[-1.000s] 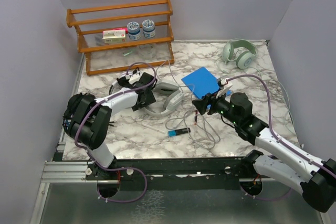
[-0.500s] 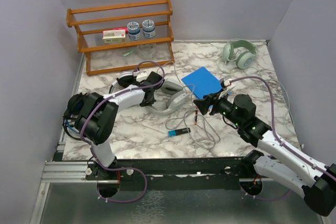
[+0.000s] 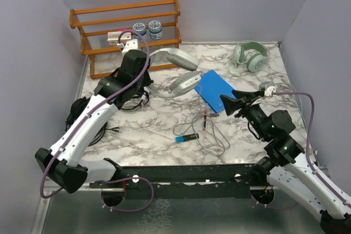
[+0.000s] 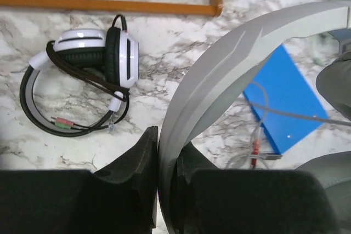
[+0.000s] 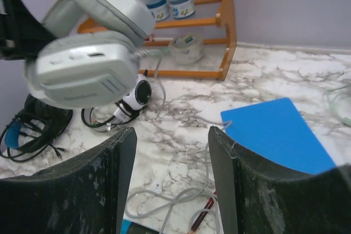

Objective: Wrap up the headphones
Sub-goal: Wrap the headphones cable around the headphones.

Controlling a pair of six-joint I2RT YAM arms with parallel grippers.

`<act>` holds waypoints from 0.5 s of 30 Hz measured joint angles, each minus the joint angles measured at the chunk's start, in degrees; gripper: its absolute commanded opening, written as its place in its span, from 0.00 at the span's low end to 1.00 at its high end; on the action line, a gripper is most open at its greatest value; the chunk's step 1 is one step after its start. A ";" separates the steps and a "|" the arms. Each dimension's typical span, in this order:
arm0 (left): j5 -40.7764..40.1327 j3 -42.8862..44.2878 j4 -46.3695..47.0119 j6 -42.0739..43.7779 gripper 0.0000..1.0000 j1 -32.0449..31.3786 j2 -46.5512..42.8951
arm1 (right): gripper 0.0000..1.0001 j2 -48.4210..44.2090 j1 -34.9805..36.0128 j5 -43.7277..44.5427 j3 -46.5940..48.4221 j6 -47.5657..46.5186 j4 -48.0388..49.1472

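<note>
The pale grey-white headphones (image 3: 182,70) hang in the air over the back middle of the table. My left gripper (image 3: 146,66) is shut on their headband (image 4: 230,64), with the grey band pinched between the two black pads. Both ear cups (image 5: 88,75) fill the upper left of the right wrist view. Their thin grey cable (image 3: 211,132) trails down to loops on the marble. My right gripper (image 3: 226,104) is open and empty, above the cable (image 5: 175,201) and to the right of the cups. A white-and-black pair (image 4: 90,53) lies below the left gripper. An all-black pair (image 5: 27,130) lies at the far left.
A wooden rack (image 3: 129,31) with jars stands at the back left, close behind the left gripper. A blue pad (image 3: 214,89), a red pen (image 3: 204,120) and a blue marker (image 3: 186,137) lie mid-table. Mint-green headphones (image 3: 249,56) rest at the back right.
My left gripper closed on the grey-white headband and lifted the headphones almost straight up. My right arm drew back to the right, still open.
</note>
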 measured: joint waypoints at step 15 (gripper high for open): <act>23.98 14.53 -7.02 -1.92 0.06 0.00 -5.70 | 0.97 4.55 0.00 -13.49 -5.46 -3.19 13.40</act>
